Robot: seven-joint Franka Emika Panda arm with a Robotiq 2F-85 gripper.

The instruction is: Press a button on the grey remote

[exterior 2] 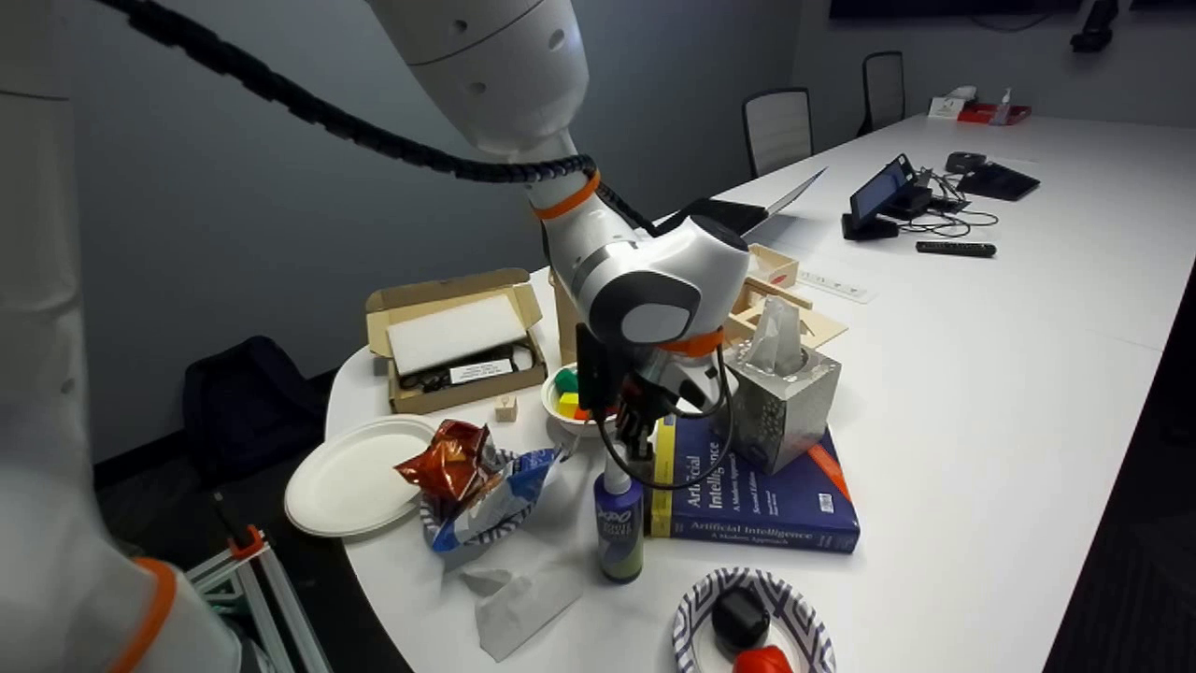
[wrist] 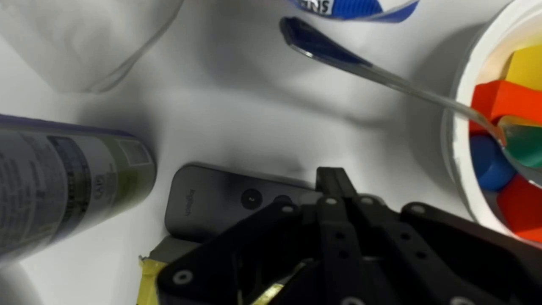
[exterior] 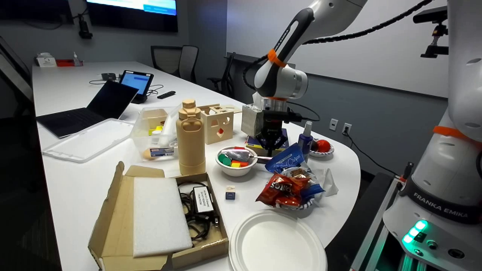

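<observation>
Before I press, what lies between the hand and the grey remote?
In the wrist view, nothing visible: the hand hides part of the grey remote. Contact is unclear.

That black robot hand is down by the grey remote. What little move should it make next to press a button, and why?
I'd suggest easing the shut gripper slightly along the grey remote toward the fully visible round button before pressing down. In the wrist view, its tip appears off to one side of that button, not over it. Whether it touches the remote, I cannot tell.
</observation>
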